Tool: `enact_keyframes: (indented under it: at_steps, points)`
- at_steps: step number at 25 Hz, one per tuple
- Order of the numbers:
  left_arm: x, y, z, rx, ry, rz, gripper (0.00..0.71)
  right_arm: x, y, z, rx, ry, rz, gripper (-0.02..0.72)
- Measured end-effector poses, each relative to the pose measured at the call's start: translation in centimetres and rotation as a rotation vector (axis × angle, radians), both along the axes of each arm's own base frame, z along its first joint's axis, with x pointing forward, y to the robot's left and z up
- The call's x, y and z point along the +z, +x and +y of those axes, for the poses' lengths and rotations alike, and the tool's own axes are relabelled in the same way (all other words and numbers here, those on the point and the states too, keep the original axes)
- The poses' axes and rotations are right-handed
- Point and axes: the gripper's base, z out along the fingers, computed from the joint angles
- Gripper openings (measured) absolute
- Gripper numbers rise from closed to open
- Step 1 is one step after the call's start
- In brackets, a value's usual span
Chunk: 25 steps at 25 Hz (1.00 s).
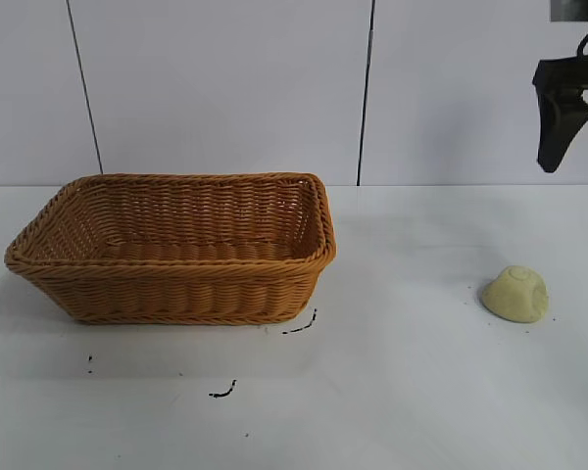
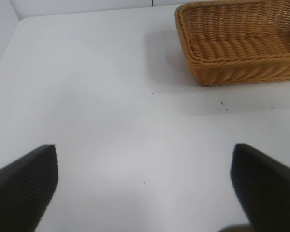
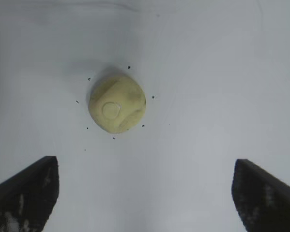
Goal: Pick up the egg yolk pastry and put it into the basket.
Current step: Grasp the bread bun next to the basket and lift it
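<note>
The egg yolk pastry [image 1: 515, 293] is a small pale yellow dome with a faint swirl. It sits on the white table at the right; it also shows in the right wrist view [image 3: 117, 104]. The orange-brown wicker basket [image 1: 176, 291] stands at the left and is empty; its corner shows in the left wrist view [image 2: 198, 67]. My right gripper [image 1: 559, 137] hangs high above the pastry. It is open and empty, with the pastry ahead of its fingers [image 3: 26, 193]. My left gripper [image 2: 145, 183] is open and empty over bare table, apart from the basket. It is out of the exterior view.
Small black marks [image 1: 299, 326] lie on the table in front of the basket. White wall panels stand behind the table. Bare white table lies between the basket and the pastry.
</note>
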Motion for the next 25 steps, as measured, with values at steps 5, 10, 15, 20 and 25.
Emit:
enact_keyframes:
  at_steps: [5, 10, 15, 20, 25]
  points:
    - [0.0, 0.0, 0.0, 0.0, 0.0, 0.0, 0.697, -2.3, 0.8, 1.6, 0.041, 0.029, 0.04, 0.695]
    - [0.0, 0.0, 0.0, 0.0, 0.0, 0.0, 0.697, -3.7, 1.2, 2.4, 0.044, 0.052, 0.065, 0.695]
    - [0.0, 0.0, 0.0, 0.0, 0.0, 0.0, 0.697, -6.1, 1.7, 2.4, 0.043, 0.05, 0.106, 0.695]
    - [0.0, 0.0, 0.0, 0.0, 0.0, 0.0, 0.697, -10.2, 2.4, 2.4, 0.038, 0.05, 0.17, 0.695]
    - [0.0, 0.0, 0.0, 0.0, 0.0, 0.0, 0.697, -12.2, 2.8, 2.4, 0.035, 0.049, 0.186, 0.695]
